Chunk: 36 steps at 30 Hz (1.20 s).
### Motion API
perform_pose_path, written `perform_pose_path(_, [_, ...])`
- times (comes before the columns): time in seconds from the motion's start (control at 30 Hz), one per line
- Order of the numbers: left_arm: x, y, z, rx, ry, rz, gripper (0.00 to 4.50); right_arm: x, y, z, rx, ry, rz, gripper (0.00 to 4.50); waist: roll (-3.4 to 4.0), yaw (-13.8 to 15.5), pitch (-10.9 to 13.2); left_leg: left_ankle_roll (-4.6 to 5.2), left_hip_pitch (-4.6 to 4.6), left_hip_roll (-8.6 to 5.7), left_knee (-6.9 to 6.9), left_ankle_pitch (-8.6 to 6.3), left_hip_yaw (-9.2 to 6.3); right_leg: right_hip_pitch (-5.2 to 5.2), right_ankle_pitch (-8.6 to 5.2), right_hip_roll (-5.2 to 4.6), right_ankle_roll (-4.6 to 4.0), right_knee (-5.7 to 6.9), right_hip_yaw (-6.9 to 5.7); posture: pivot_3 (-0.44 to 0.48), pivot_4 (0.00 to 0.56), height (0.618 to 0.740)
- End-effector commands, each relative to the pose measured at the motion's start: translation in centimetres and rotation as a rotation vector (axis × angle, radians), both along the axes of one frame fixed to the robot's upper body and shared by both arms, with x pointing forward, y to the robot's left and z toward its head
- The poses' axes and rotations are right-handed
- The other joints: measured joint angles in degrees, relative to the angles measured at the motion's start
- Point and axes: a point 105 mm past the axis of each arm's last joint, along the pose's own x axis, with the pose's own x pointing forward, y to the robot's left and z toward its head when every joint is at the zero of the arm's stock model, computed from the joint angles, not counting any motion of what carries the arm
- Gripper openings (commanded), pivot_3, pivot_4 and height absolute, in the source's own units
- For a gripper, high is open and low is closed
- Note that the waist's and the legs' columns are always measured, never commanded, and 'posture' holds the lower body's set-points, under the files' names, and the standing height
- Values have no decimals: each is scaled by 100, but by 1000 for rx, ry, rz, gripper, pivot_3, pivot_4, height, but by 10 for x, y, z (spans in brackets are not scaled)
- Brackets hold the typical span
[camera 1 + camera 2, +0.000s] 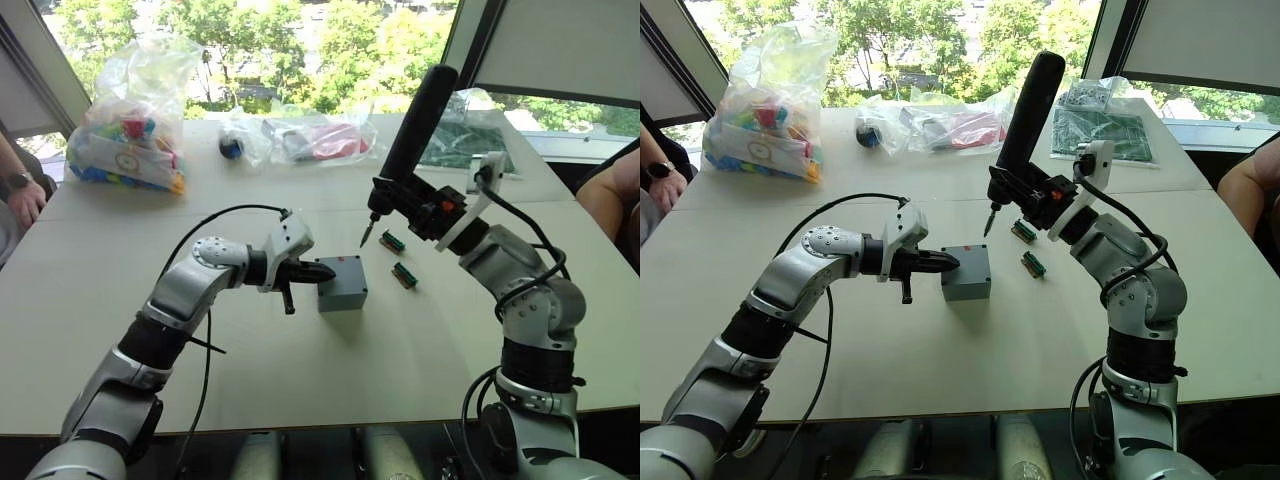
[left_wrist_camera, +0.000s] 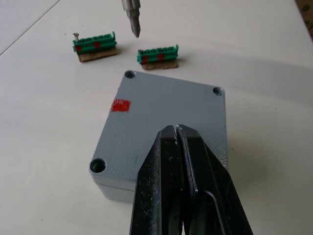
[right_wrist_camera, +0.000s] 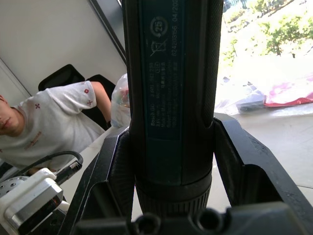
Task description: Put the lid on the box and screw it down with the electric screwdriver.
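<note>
- The left hand [image 2: 182, 161], fingers pressed together, rests its tips on the lid [image 2: 161, 127], probably to pin it down for screwing.
- The lid sits on the box [image 1: 342, 284], mid-bench [image 1: 300, 370], a screw head showing in at least one corner hole.
- The right hand [image 1: 400, 200] clamps the electric screwdriver [image 1: 410, 135], bit pointing down above the box's far edge.
- Two green connectors [image 1: 398, 258] lie just right of the box.
</note>
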Motion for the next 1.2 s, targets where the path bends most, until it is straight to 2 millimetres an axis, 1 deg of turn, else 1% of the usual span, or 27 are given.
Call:
perform_pose_path(0.03, [5, -3, 2, 1, -36, -4, 0, -6, 3, 16, -13, -87, 15, 1878, 0, 3, 0, 0, -1, 0, 0, 0, 0, 0, 0, 0, 0, 0, 0, 0, 150, 740])
perform_pose_path(0.1, [6, -3, -2, 14, -37, -5, 0, -6, 5, 13, -26, -82, 26, 1878, 0, 3, 0, 0, -1, 0, 0, 0, 0, 0, 0, 0, 0, 0, 0, 0, 150, 740])
perform_pose_path(0.47, [3, -2, -2, 4, -34, -10, 0, 3, 4, -8, -88, -62, -15, 1878, -1, 2, -1, 0, 0, 0, 1, 0, 0, 0, 0, 0, 0, 0, 0, 0, 150, 740])
perform_pose_path(0.7, [2, -2, -2, 3, -33, -8, 0, 10, 3, -11, -86, -63, -35, 1878, -3, 4, -2, 0, 1, 0, 2, 0, -1, 2, 0, 0, 0, 0, 0, 0, 150, 740])
perform_pose_path(0.9, [0, -1, -4, 5, -27, -3, 0, 8, 9, -16, -98, -58, -9, 1878, -3, 5, -3, 0, 1, 0, 2, 0, -1, 2, 0, 0, 0, 0, 0, 0, 150, 740])
perform_pose_path(1.0, [0, 0, -5, 6, -26, -1, 0, 5, 14, -26, -172, -60, 13, 1878, -3, 4, -3, 0, 1, 0, 2, 0, -2, 2, 0, 0, 0, 0, 0, 0, 150, 740])
perform_pose_path(1.1, [0, 0, -7, 12, -23, 1, 0, 3, 13, -50, -270, -22, 8, 1878, -6, 4, -8, 0, 2, 0, 2, 0, -2, 4, 0, 0, 1, 0, 0, 0, 150, 740])
perform_pose_path(1.2, [-1, 0, -8, 16, -21, -1, 0, 3, 9, -64, -283, 17, -9, 1878, -21, 5, -31, 0, 14, 0, 1, 0, -3, 18, -1, 0, 1, -1, -1, 0, 150, 740])
